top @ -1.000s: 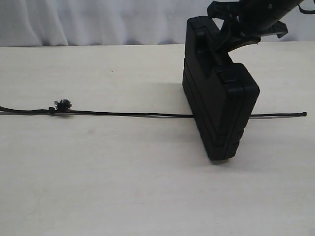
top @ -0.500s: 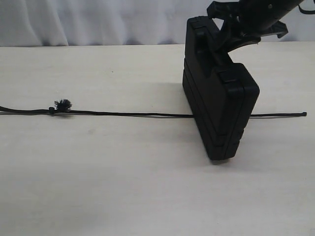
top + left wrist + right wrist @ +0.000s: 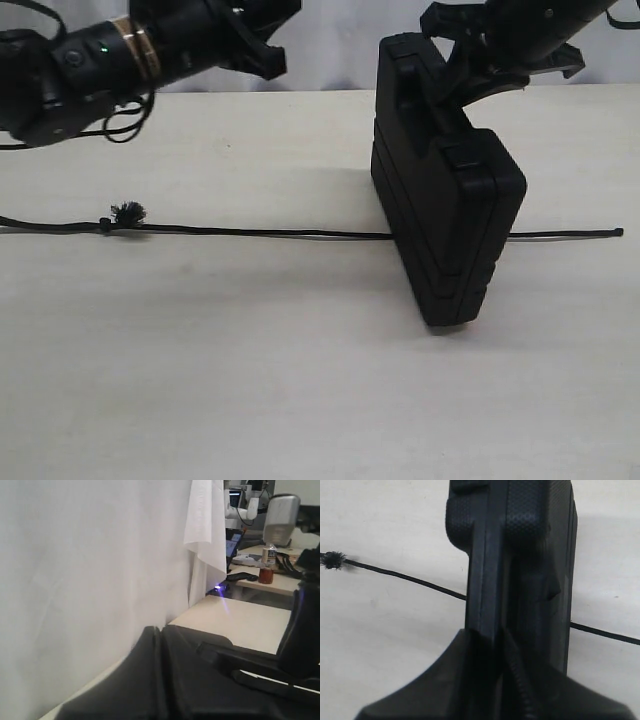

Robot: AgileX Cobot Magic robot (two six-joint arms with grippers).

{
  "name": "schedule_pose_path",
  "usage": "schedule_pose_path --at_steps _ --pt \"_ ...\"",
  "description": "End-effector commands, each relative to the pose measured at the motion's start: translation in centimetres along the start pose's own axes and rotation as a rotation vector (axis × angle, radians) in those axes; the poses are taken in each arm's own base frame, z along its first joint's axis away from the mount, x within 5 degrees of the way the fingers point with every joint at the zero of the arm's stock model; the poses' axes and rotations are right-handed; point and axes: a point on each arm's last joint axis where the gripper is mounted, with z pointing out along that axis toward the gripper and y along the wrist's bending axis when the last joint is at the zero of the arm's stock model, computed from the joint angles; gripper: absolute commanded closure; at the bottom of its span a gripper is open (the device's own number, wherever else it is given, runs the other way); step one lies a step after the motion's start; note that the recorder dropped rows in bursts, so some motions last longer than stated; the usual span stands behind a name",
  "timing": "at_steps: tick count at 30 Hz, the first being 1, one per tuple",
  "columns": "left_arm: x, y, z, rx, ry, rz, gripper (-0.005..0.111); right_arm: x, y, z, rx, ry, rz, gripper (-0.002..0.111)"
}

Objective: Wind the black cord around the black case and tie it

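The black case [image 3: 445, 215] stands on its narrow edge on the surface [image 3: 300, 380]. My right fingers [image 3: 445, 680] pinch the handle on its top side; the right wrist view shows this plainly, the exterior view only as a dark mass. The black cord [image 3: 260, 232] lies straight, meets the foot of the case and comes out the other side, its frayed tuft [image 3: 127, 212] well apart from the case; my left fingers [image 3: 255, 50] hang high on the tuft's side of the case, and they are pressed together.
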Motion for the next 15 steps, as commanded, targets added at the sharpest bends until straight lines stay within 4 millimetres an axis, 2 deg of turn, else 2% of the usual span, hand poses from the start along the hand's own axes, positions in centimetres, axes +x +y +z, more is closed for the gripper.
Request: schedule_pose_path --at_steps 1,10,15 --pt "1.8 -1.0 3.6 0.069 0.006 0.048 0.107 1.0 -3.8 3.7 0.196 0.163 -0.073 0.104" --pt "3.7 -3.7 7.9 0.165 -0.010 0.119 0.107 0.9 -3.8 3.7 0.196 0.156 -0.074 0.104" --pt "4.2 -3.9 8.9 0.159 0.006 0.152 0.107 0.9 -3.8 3.7 0.196 0.156 -0.075 0.104"
